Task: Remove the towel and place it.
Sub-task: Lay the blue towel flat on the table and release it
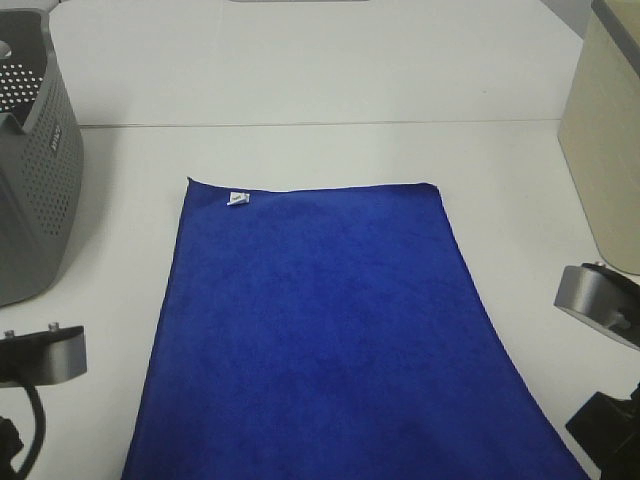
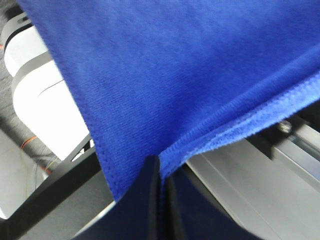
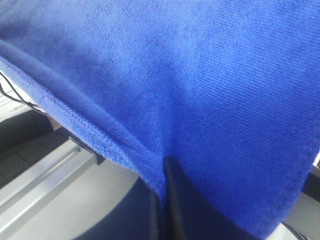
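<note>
Two pincers hold the blue towel (image 1: 320, 330), which lies spread out on the white table (image 1: 300, 80). The left pincer (image 2: 159, 175) is squeezed tight on its stitched edge. The right pincer (image 3: 162, 175) is squeezed tight there too.

The towel (image 1: 330, 330) is cut off at its near edge in the high view. Its far-corner tag (image 1: 237, 199) is too small to read. Its hem hides the tips of the left gripper (image 2: 158, 164) and right gripper (image 3: 164, 164), which seem clamped on it.
</note>
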Robot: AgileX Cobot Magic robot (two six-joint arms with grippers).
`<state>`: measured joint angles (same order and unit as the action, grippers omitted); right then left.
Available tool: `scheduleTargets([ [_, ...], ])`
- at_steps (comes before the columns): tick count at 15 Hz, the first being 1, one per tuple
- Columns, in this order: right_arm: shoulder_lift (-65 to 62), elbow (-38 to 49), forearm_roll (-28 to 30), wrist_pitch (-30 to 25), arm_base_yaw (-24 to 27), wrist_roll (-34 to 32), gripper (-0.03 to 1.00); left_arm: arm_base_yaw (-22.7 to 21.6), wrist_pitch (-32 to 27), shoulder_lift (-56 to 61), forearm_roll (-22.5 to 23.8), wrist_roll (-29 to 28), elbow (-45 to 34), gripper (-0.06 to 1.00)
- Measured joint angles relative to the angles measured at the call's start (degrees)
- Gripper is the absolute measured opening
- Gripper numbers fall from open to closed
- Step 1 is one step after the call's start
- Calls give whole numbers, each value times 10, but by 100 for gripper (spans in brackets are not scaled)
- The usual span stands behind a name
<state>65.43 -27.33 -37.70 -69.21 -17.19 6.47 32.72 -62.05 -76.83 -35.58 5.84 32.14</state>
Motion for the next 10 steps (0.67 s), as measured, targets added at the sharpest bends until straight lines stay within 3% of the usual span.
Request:
scheduleTargets([
  [5, 72, 1, 4, 1, 0, 7, 1, 47, 31, -105, -9, 1, 2, 0],
  [10, 73, 1, 19, 1, 0, 5, 1, 51, 18, -107, -9, 2, 40, 0],
])
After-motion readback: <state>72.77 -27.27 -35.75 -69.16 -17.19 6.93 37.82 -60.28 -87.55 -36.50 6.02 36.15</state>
